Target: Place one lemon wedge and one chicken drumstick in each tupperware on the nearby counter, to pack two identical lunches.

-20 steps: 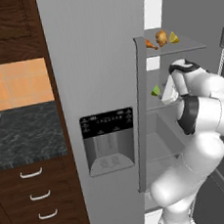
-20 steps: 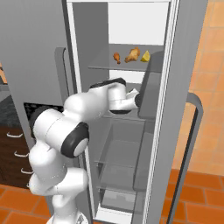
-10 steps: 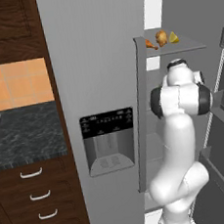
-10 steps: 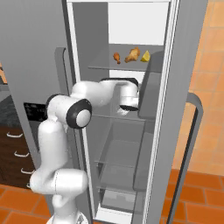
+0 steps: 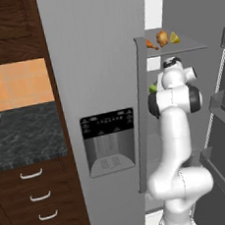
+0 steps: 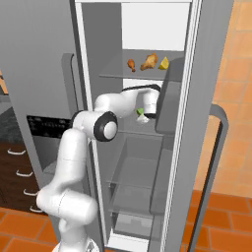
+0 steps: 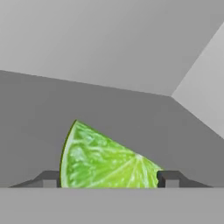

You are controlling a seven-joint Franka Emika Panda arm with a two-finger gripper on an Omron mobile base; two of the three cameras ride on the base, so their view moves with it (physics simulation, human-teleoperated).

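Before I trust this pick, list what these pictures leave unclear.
- Hand view: whether the gripper touches the green lemon wedge; the bottom edge cuts off the wedge and fingertips.
- Left base view: most of that wedge is hidden by the fridge door and the arm.
- Right base view: the drumsticks on the top shelf are too small to see in detail.

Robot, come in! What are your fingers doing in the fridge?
Fingers either side of green lemon wedge, closing, grip not confirmed. Drumsticks on shelf above. Nothing in the way.
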